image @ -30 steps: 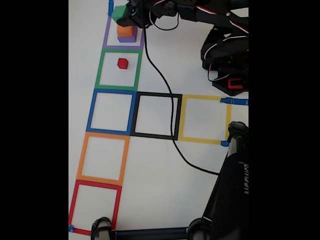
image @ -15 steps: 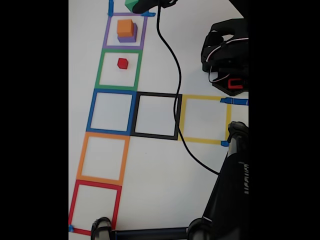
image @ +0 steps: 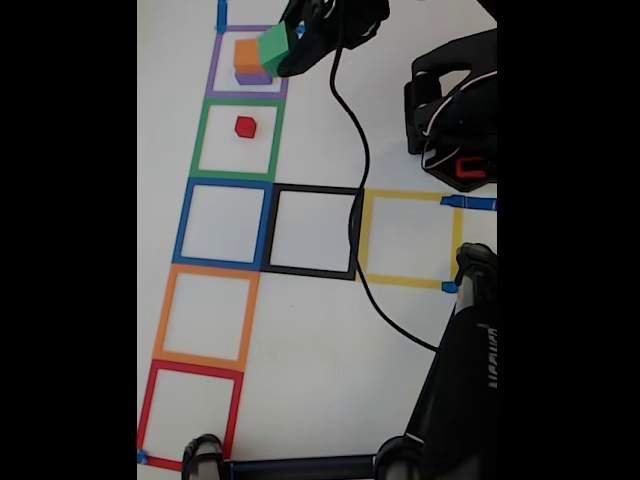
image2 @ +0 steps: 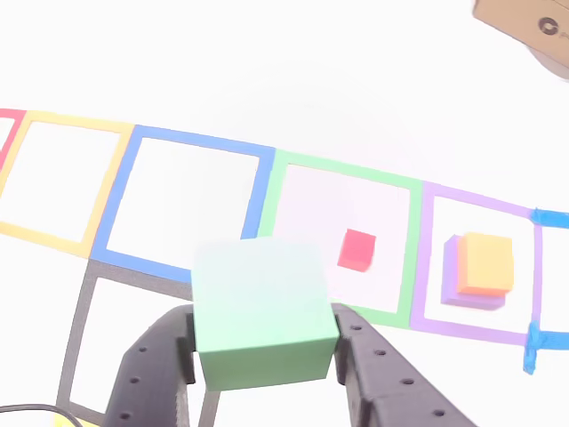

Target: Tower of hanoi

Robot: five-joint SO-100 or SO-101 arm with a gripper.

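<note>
— What's around you down there?

— A white table (image: 320, 330) with a row of tape squares: red, orange, blue, green and purple outlines in the fixed view, a black one and a yellow one branching off beside the blue. A black cable (image: 352, 200) snakes across the black square's edge. My own base (image: 455, 120) sits at the right, well apart from the cubes.

— And the cubes?

— Biggest first: the purple cube (image2: 452, 283) sits inside the purple outline, the orange cube (image2: 485, 263) stacked on it. The red cube (image2: 357, 249) lies alone in the green outline.

— Your jaws?

— My gripper (image2: 265, 342) has its fingers spread just to the width of the green cube (image2: 262, 311), pressed on both its sides, holding it off the table, just beside the orange cube in the fixed view.
</note>
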